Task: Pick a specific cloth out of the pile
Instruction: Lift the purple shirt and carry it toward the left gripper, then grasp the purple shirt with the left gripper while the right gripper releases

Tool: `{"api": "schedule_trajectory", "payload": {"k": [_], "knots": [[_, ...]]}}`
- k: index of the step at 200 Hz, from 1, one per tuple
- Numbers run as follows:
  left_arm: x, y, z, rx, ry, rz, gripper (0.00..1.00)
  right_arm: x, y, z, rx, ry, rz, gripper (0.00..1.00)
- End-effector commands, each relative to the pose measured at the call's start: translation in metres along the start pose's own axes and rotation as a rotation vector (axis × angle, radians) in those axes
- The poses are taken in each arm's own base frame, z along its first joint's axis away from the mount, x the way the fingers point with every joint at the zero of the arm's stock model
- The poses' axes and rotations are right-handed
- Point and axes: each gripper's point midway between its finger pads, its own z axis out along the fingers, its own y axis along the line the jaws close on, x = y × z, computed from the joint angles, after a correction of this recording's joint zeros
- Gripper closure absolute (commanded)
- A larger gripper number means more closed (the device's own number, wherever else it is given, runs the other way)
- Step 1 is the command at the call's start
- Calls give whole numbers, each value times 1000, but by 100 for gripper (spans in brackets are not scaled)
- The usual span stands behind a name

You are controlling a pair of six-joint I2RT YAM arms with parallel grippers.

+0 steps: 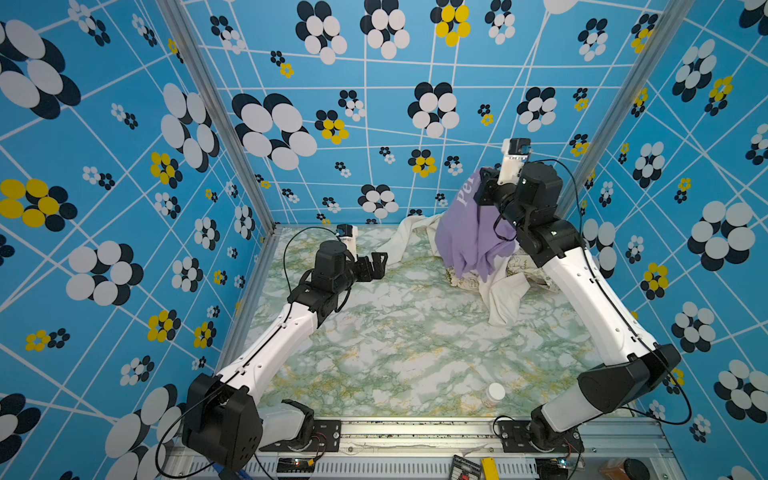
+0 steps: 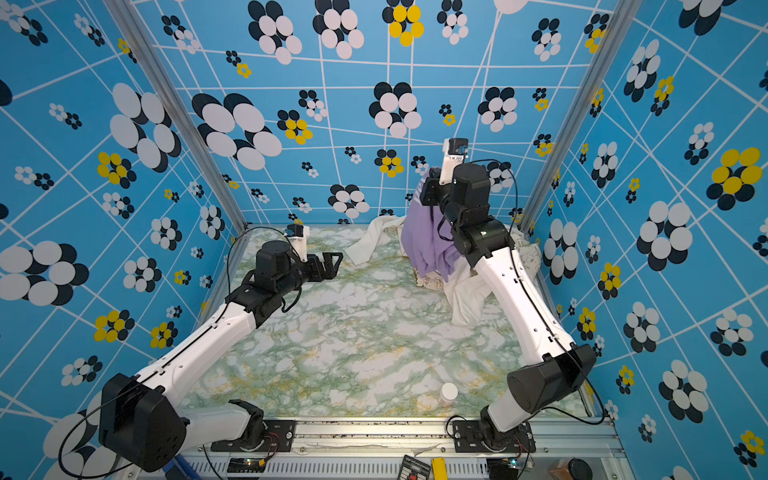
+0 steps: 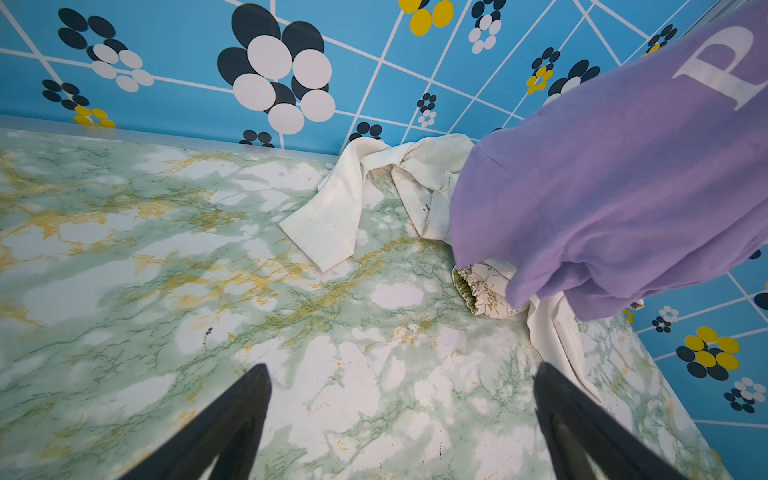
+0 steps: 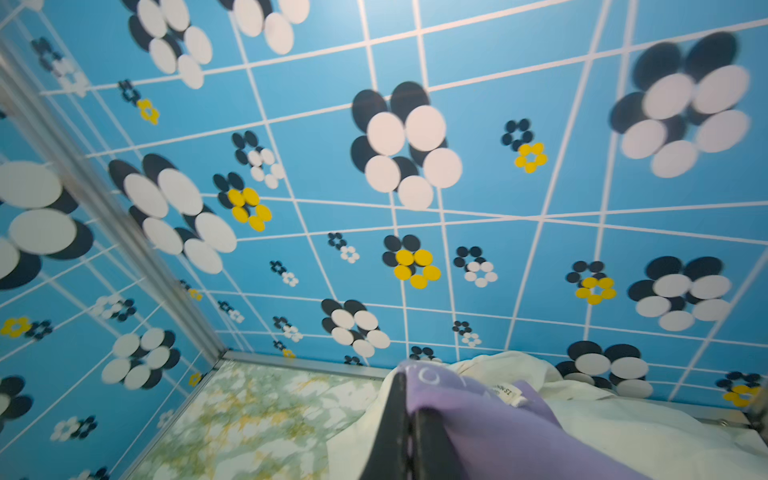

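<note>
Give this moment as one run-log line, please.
right gripper: shut on lavender-purple cloth with white lettering, hanging | left gripper: open, empty | cream-white cloth: on table

cloth (image 1: pixel 467 237) above pile (image 1: pixel 505 299), pile on table (image 1: pixel 395 340) far right

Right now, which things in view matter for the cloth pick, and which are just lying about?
Job:
- purple lettered cloth, hanging from the shut right gripper
- pile below it: cream-white cloth, beige printed cloth

Lying about:
- small white-capped bottle on the table
- left gripper, open and empty
</note>
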Motion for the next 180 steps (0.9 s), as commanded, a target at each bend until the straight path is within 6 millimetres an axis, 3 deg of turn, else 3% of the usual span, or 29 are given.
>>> {"api": "schedule_trajectory", "payload": {"k": [1, 29, 71, 91, 99, 126, 155, 180], "knots": [[-12, -8, -5, 10, -36, 13, 0, 46, 56, 8, -204, 163, -152, 84], [-11, -7, -9, 4, -39, 14, 0, 97, 86, 11, -325, 333, -192, 51], [-11, -8, -8, 11, -29, 20, 0, 114, 79, 10, -307, 397, -271, 23], [-11, -12, -3, 23, -12, 33, 1, 116, 69, 9, -263, 409, -308, 21], [-10, -15, -1, 28, 5, 49, 1, 117, 64, 9, -236, 414, -315, 16], [0, -25, 14, 22, 95, 75, 2, 122, 55, 9, -203, 429, -303, 14], [19, -32, 40, 8, 196, 29, 3, 124, 43, 12, -163, 437, -238, 14], [43, -25, 62, -59, 295, -63, 4, 123, 30, 12, -123, 430, -184, 14]]}}
